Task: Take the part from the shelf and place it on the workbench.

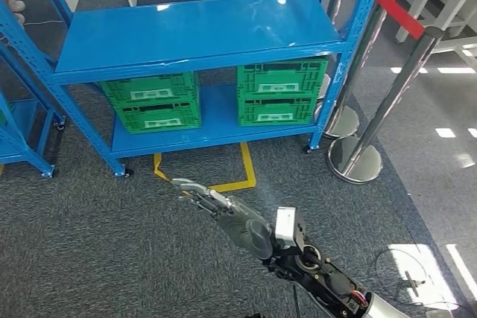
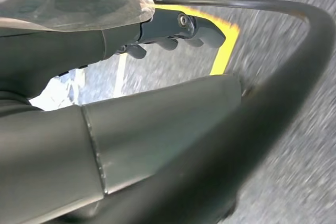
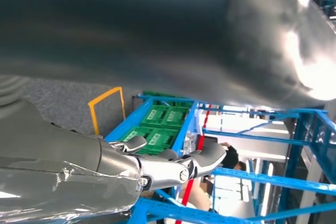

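Note:
A blue shelf [image 1: 197, 31] stands ahead, its upper board bare. On its lower board sit two stacks of green crates [image 1: 154, 102] [image 1: 281, 91]; what they hold is hidden. My right hand [image 1: 225, 210] reaches out over the grey carpet toward the shelf, fingers stretched flat and holding nothing. In the right wrist view that hand [image 3: 166, 166] points at the green crates [image 3: 158, 124] with straight fingers. In the left wrist view my left hand [image 2: 174, 30] hangs over the floor, its fingers extended and nothing in them.
Yellow floor tape [image 1: 247, 169] marks a square in front of the shelf. Two chrome stanchions [image 1: 360, 158] with a red belt [image 1: 393, 5] stand to the right. A second blue rack [image 1: 22, 132] stands at the left. A person [image 3: 226, 158] shows beyond the shelf.

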